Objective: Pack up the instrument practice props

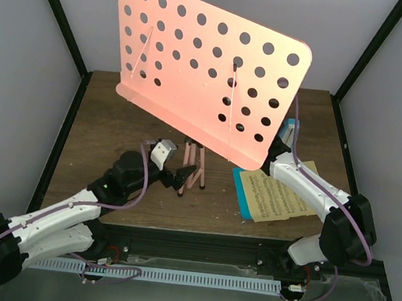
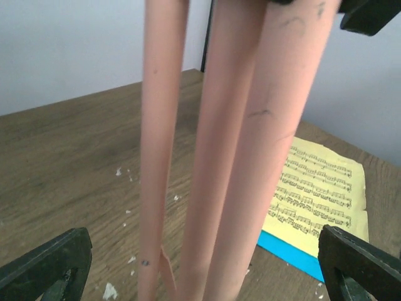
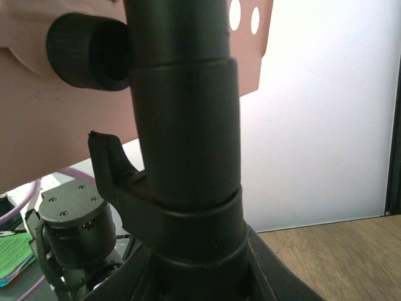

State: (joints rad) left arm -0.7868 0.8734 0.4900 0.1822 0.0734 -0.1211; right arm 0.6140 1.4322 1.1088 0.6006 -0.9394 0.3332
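The salmon-pink music stand stands mid-table, its hole-punched desk (image 1: 209,72) tilted toward the camera. Its tripod legs (image 1: 193,165) are folded together. My left gripper (image 1: 182,179) is open, with the pink legs (image 2: 219,157) between its wide-apart fingertips (image 2: 56,263) and not touching them. My right gripper (image 3: 194,263) is hidden behind the desk in the top view and is shut on the stand's black pole (image 3: 185,113). A yellow music sheet (image 1: 279,196) lies on a blue sheet (image 1: 240,187) at the front right. A bit of blue shows by the desk's right edge (image 1: 287,133); I cannot tell whether it is the metronome.
White crumbs (image 2: 122,213) lie scattered on the wooden table (image 1: 117,124). Black frame posts and grey walls close in the table on the left, right and back. A black knob (image 3: 88,53) sticks out of the pole under the desk.
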